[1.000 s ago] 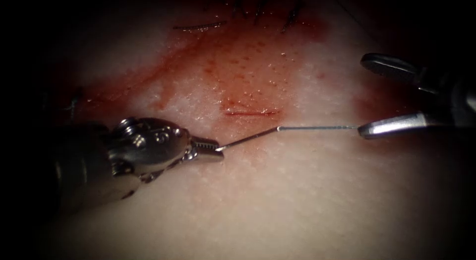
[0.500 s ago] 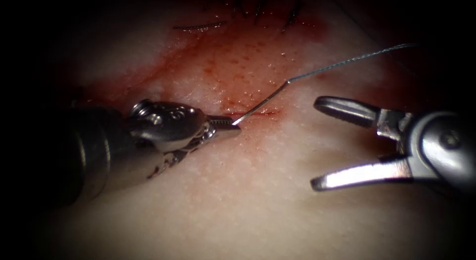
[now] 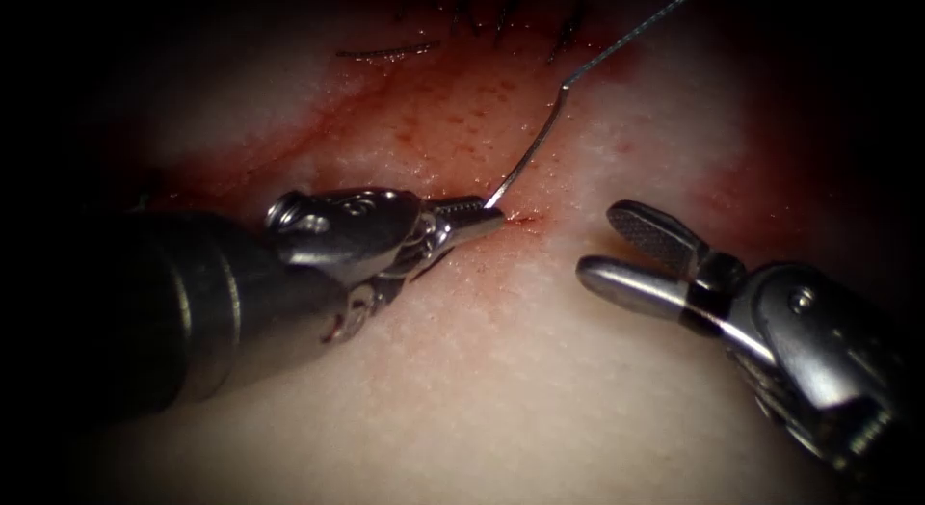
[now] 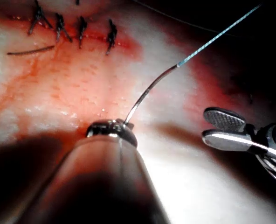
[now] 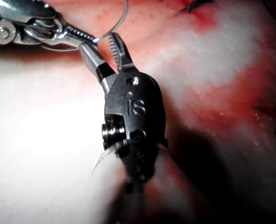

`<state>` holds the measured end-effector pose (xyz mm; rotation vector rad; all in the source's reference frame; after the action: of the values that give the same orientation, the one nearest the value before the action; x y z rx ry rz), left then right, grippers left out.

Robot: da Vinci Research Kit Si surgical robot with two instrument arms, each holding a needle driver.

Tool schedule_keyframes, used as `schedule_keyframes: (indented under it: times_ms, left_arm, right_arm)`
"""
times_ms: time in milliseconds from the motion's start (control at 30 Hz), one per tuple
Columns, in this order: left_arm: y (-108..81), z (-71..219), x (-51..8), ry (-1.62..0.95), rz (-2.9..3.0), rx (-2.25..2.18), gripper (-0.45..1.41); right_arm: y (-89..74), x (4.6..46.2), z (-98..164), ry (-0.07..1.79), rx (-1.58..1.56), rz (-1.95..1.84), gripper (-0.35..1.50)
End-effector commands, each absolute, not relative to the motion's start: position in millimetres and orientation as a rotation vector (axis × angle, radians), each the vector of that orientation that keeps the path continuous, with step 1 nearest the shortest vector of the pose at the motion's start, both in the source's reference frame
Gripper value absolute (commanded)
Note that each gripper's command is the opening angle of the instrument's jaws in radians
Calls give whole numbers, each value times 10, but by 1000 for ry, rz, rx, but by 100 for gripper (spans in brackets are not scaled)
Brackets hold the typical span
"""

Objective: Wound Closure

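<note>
Beyond the needle [image 3: 528, 156], stitches [image 4: 72, 28] line tissue [image 3: 540, 389].

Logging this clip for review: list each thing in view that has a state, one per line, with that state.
Left claw: shut on the needle near one end, just left of the small cut.
Right claw: open, holds nothing, right of the cut.
Needle: held above the tissue, not in it.
Thread: runs from the needle's free end up and right.
Small cut: open, unstitched.
Upper wound: closed with dark stitches.

The thin curved needle [image 3: 528, 156] sits mid-frame, above the tissue [image 3: 540, 389], not in it. Blue thread [image 3: 636, 28] runs from it to the upper right.
</note>
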<state>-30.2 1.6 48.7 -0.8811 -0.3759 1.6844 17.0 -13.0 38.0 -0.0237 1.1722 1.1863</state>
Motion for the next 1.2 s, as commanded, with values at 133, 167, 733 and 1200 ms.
schedule_keyframes:
  times_ms: [133, 167, 733, 1200]
  left_arm:
    - [19, 492, -309, -368, 1644, -943, -45]
    - [19, 492, -309, -367, 1640, -949, -45]
    - [9, 477, -325, -324, 1707, -1042, -45]
    - [7, 474, -326, -318, 1700, -1047, -45]
  right_arm:
    - [-113, 183, 402, 1137, -52, 1298, 120]
    - [-110, 184, 405, 1129, -61, 1313, 122]
    - [-76, 210, 434, 1098, -23, 1389, 113]
    - [-82, 214, 433, 1097, -15, 1388, 68]
